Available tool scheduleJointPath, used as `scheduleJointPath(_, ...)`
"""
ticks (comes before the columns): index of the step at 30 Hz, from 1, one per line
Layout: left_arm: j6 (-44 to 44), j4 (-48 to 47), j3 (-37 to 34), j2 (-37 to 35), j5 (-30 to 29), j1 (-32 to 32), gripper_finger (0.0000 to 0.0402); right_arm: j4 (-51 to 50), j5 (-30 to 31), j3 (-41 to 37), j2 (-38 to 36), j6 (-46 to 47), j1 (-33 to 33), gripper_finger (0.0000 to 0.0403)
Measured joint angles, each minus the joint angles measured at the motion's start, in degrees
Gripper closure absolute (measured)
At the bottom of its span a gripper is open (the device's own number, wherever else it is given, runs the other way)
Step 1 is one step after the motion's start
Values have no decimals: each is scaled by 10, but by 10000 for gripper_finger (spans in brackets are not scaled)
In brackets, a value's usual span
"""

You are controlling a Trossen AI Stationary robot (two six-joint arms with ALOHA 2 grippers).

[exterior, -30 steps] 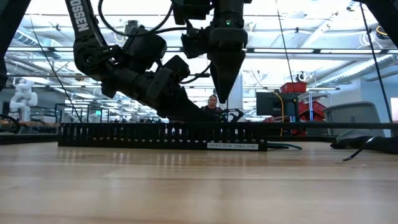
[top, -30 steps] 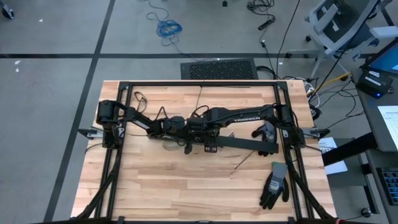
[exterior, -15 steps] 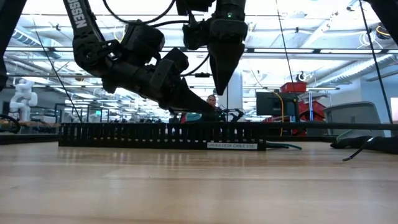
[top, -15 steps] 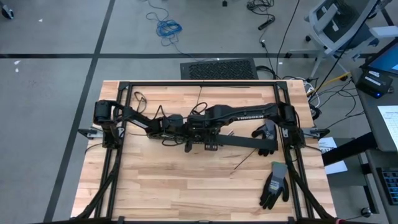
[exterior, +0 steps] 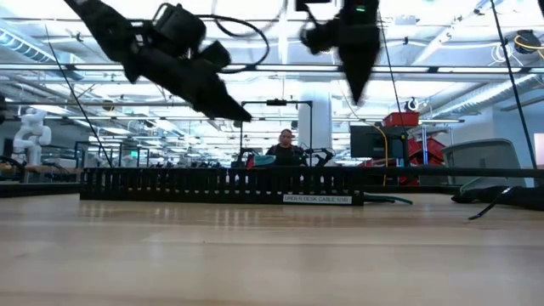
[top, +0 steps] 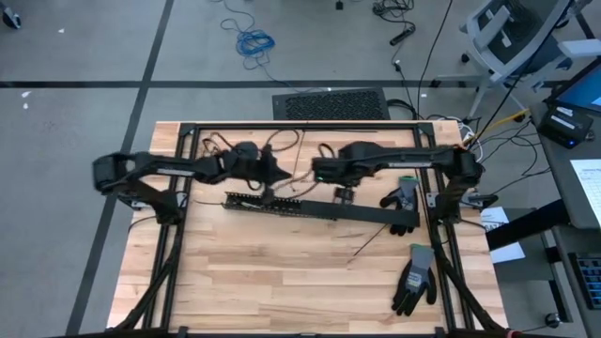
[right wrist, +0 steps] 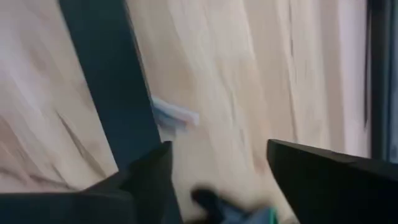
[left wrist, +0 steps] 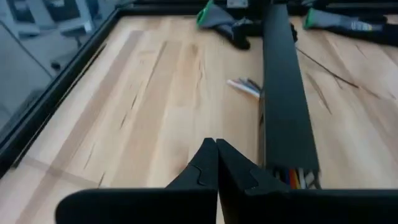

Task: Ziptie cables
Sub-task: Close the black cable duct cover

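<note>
A long black cable tray (top: 319, 208) lies across the middle of the table. Coloured wires of the cables (left wrist: 297, 178) show at the tray's end nearest my left wrist camera. A short whitish wire end (left wrist: 245, 87) lies on the wood beside the tray and also shows in the right wrist view (right wrist: 175, 116). My left gripper (top: 280, 175) hangs shut and slanted above the tray's left part (exterior: 240, 114). My right gripper (top: 321, 171) points down, open, above the tray (exterior: 357, 92). Neither touches anything.
Two grey-and-black gloves lie at the right, one by the tray's right end (top: 402, 197) and one near the front corner (top: 413, 280). A thin black strip (top: 368, 246) lies on the wood in front of the tray. Black frame rails (top: 300, 125) border the table.
Both grippers have risen from low over the tray and drawn toward the table's far edge. The left one has shifted a little leftward and the right one a little rightward, so they now stand slightly farther apart and more of the tray shows.
</note>
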Motion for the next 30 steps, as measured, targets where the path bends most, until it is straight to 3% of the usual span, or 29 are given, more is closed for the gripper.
scheduleJointPath(5,13,-175,-13,-98,60,32,401,17,-16,-147,-97,123,26,260)
scheduleJointPath(8,26,-332,-23,-144,64,39,401,35,-17,-215,-145,198,49,351)
scheduleJointPath(10,28,-420,-25,-174,63,39,401,63,-17,-248,-173,242,61,389)
scheduleJointPath(13,10,-528,-25,-213,8,38,401,103,-15,-287,-197,302,69,397)
scheduleJointPath(17,-37,-525,-4,-247,-120,38,401,144,-13,-317,-204,336,79,401)
scheduleJointPath(19,-57,-545,15,-250,-155,45,401,156,-13,-323,-204,338,84,402)
scheduleJointPath(22,-81,-561,18,-243,-130,55,401,164,-11,-325,-203,332,92,402)
scheduleJointPath(26,-220,-517,54,-195,-75,61,401,165,-8,-325,-202,313,92,403)
scheduleJointPath(30,-315,-499,89,-161,-84,61,401,174,-6,-325,-202,298,91,403)
